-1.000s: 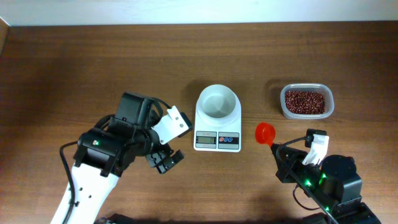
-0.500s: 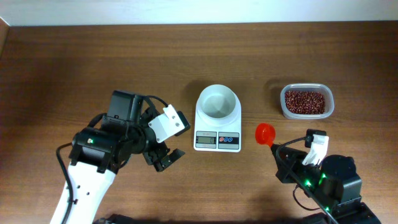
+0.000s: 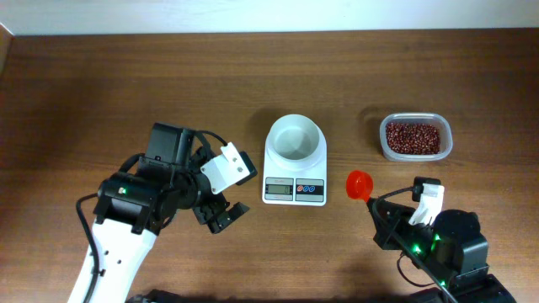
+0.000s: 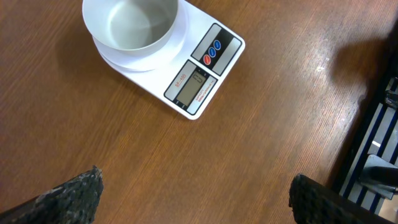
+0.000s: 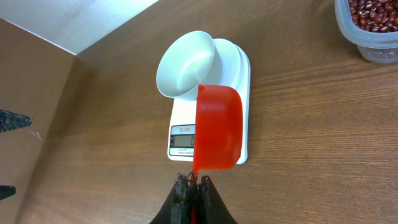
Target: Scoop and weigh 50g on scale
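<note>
The white scale [image 3: 294, 190] sits mid-table with its round bowl [image 3: 295, 137] empty; it also shows in the left wrist view [image 4: 186, 68] and the right wrist view [image 5: 244, 74]. The dark reddish-brown beans [image 3: 413, 136] lie in a clear tub [image 3: 447, 140] at the right, its corner in the right wrist view [image 5: 373, 43]. My right gripper [image 3: 371, 200] [image 5: 193, 182] is shut on the handle of an orange-red scoop [image 3: 360, 183] [image 5: 217, 127], held just right of the scale. No beans show in the scoop. My left gripper [image 3: 223, 215] [image 4: 196, 186] hangs open and empty, left of the scale.
The left arm [image 3: 135, 202] fills the front left of the wooden table [image 3: 101, 84]. A pale wall edge [image 3: 253, 17] runs along the back. A dark rack [image 4: 379, 143] shows at the right of the left wrist view.
The left arm has shifted a little to the left. The right gripper has kept the scoop in about the same place. Both grippers keep their states.
</note>
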{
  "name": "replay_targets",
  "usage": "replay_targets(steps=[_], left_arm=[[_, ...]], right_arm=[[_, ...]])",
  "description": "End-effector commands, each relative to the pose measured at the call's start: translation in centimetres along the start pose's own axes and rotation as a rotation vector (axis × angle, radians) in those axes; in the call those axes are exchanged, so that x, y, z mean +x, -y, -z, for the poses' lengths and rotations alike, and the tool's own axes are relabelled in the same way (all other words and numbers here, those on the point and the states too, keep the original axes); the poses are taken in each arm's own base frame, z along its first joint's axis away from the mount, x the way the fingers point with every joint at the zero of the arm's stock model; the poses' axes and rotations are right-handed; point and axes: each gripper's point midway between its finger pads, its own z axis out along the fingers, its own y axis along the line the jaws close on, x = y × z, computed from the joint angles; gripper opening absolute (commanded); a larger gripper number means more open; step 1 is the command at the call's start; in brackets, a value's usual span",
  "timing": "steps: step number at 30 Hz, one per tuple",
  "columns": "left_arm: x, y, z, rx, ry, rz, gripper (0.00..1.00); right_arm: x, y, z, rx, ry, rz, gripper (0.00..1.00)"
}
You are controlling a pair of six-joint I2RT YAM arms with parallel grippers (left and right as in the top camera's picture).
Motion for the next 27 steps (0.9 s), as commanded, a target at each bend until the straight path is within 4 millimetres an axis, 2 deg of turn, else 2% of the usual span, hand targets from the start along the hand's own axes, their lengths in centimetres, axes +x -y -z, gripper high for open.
replay_targets(steps=[1, 27], left_arm=[[0.37, -0.02, -0.16, 0.003, -0.008, -0.01, 0.99], [0.37, -0.03, -0.15, 0.003, -0.008, -0.009, 0.99]], right_arm=[[-0.62, -0.42, 0.46, -0.01, 0.021, 0.009, 0.04], [0.29, 0.16, 0.46, 0.013, -0.017, -0.001, 0.04]])
